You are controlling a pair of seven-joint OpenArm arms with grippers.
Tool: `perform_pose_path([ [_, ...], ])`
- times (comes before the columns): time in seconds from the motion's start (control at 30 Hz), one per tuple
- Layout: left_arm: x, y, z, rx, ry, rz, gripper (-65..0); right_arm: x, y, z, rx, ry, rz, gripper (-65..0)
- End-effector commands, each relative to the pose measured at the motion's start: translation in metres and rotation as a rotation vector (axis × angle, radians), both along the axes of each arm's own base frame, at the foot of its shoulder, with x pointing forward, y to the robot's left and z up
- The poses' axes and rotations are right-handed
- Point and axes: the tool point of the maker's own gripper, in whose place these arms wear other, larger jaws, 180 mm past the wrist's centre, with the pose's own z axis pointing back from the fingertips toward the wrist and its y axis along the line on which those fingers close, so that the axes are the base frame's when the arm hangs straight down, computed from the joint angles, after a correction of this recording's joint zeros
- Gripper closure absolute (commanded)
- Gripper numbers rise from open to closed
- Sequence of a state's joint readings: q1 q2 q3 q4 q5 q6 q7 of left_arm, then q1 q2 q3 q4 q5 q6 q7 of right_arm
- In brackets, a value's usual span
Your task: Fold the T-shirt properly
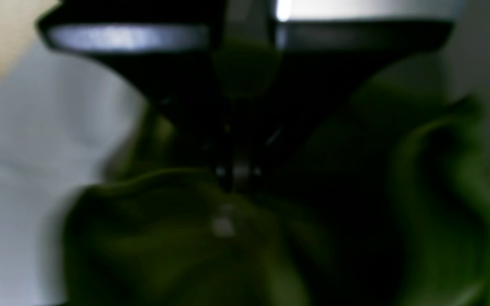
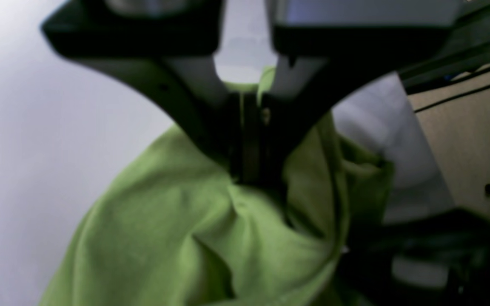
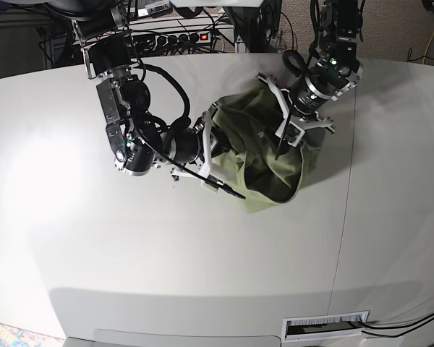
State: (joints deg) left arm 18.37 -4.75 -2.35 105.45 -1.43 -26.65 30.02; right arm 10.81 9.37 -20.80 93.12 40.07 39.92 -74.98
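Observation:
The green T-shirt (image 3: 264, 163) lies bunched in a wrinkled heap at the back middle of the white table (image 3: 130, 246), between the two arms. From the left in the base view, my right gripper (image 3: 235, 192) reaches into its edge. In its wrist view that right gripper (image 2: 249, 174) is shut on a fold of the T-shirt (image 2: 177, 229), which hangs below the jaws. On the heap's right side my left gripper (image 3: 278, 152) points down at the cloth. The left gripper (image 1: 232, 182) is also shut, but empty over the T-shirt (image 1: 164, 242), and this view is dark and blurred.
A power strip (image 3: 177, 37) and a tangle of cables sit behind the table's back edge. A seam (image 3: 345, 217) runs front to back through the right part of the tabletop. A slotted vent (image 3: 325, 326) lies at the front right.

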Motion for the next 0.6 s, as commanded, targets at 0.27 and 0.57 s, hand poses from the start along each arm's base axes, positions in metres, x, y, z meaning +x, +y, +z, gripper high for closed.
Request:
perform_pose_path([
  [0.27,-0.008,-0.016,0.010,-0.103,0.054,-0.044,-1.2,0.009,0.003,0.014,0.031,-0.040,0.001,-0.2],
  [0.57,-0.009,-0.032,0.027,-0.272,0.060,-0.050,-19.2,0.009,0.003,0.014,0.030,-0.040,0.001,-0.2],
])
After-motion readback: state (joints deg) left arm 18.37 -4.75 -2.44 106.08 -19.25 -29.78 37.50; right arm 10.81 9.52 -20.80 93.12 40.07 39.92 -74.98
